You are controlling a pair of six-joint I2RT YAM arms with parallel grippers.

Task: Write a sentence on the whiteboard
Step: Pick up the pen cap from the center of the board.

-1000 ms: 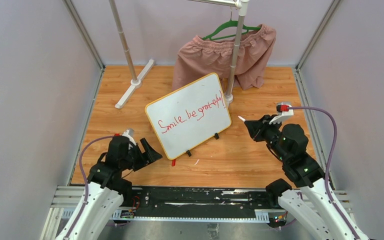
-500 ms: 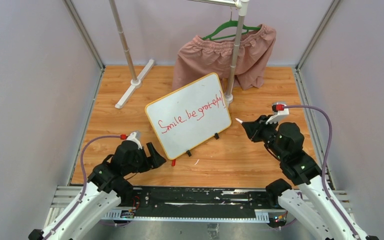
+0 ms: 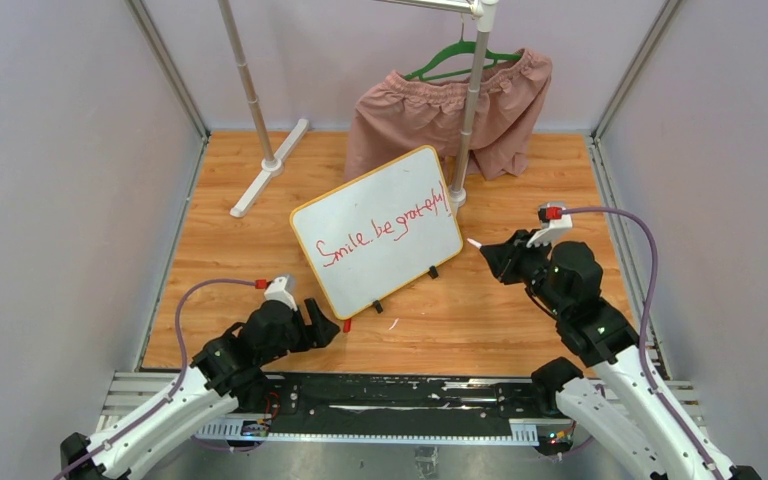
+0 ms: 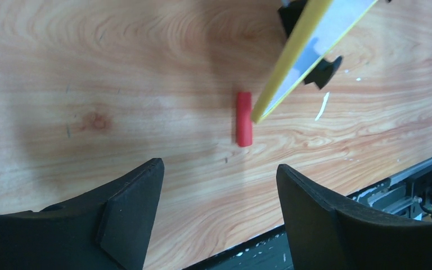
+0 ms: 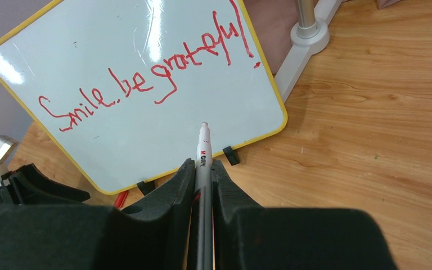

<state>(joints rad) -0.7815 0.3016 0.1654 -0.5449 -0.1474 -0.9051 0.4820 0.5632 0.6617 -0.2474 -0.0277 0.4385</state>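
Note:
The whiteboard (image 3: 380, 235) with a yellow rim stands tilted on two black clip feet mid-table. The red sentence (image 3: 385, 232) "Smile, be grateful!" slants across it, and shows in the right wrist view (image 5: 146, 79). My right gripper (image 3: 493, 255) is shut on a white marker (image 5: 203, 154), its tip a short way off the board's right edge. My left gripper (image 3: 322, 322) is open and empty, low by the board's front left corner. A red marker cap (image 4: 243, 118) lies on the wood just ahead of its fingers (image 4: 129, 211), beside the board's corner (image 4: 292, 62).
A garment rack stands behind the board, with its pole (image 3: 468, 110), a white foot (image 3: 270, 165) and pink shorts (image 3: 450, 110) on a green hanger. Grey walls close in on both sides. A black rail (image 3: 390, 405) runs along the near edge.
My left gripper has moved right and nearer the front edge, toward the red cap at the board's corner. My right gripper has drifted slightly left with the marker.

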